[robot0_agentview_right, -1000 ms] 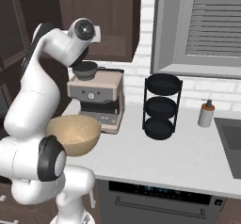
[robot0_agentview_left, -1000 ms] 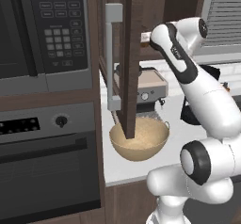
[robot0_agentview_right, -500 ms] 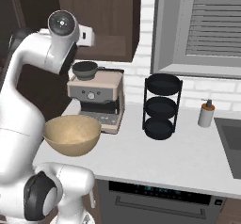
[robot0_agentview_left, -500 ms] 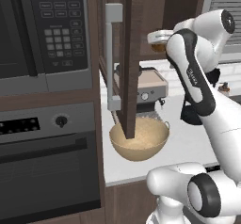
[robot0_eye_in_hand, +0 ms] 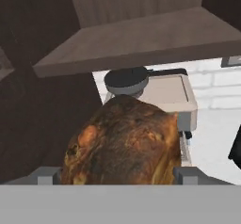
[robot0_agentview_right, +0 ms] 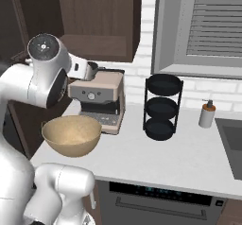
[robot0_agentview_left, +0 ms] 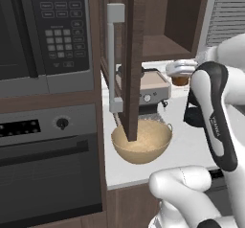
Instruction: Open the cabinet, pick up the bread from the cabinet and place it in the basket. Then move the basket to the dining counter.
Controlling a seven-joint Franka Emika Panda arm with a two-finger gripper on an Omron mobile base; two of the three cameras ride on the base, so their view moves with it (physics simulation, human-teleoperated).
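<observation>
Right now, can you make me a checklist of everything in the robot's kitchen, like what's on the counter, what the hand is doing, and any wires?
Surface: white counter, bare in front.
Job's things: cabinet door open; bread held in the hand, out of the cabinet; basket on the counter, nothing seen inside.
Clutter: coffee machine, black tiered rack, soap bottle.
Hand: hand shut on the bread, up above the coffee machine.
Cables: nothing seen.
Surroundings: microwave, oven, window blinds, sink edge.
</observation>
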